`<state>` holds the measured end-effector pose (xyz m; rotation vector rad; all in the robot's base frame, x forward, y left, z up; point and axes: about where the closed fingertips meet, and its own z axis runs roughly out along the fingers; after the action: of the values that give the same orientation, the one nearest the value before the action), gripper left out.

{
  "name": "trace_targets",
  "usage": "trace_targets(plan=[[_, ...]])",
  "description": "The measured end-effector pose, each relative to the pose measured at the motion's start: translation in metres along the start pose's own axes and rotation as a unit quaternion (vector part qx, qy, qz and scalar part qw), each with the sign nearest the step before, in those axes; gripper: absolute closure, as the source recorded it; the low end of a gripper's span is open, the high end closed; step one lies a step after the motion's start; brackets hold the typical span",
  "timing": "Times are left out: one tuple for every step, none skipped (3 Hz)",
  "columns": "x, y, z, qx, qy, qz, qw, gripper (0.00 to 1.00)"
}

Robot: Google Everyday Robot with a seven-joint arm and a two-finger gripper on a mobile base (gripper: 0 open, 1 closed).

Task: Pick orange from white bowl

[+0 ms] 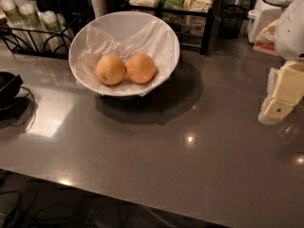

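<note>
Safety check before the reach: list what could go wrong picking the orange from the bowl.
1. The orange lies right beside a paler fruit; the hand, off at the right edge, might take or nudge the wrong one.
2. The crumpled paper lining the white bowl could snag and lift with it.

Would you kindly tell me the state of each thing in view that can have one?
orange: resting in the bowl, right-hand fruit, not held.
paler fruit: resting in the bowl, close beside the orange on its left.
white bowl: on the counter, lined with crumpled paper, holding both fruits.
tool: at the right edge over the counter, well apart from the bowl.
</note>
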<state>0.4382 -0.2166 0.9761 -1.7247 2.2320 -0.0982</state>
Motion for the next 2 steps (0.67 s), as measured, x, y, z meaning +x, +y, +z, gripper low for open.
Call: trace_targets(plan=[[0.0, 0.0, 0.0, 0.0, 0.0, 0.0, 1.0, 0.0], [-0.029, -0.015, 0.016, 0.005, -0.018, -0.025, 0.9995, 0.0]])
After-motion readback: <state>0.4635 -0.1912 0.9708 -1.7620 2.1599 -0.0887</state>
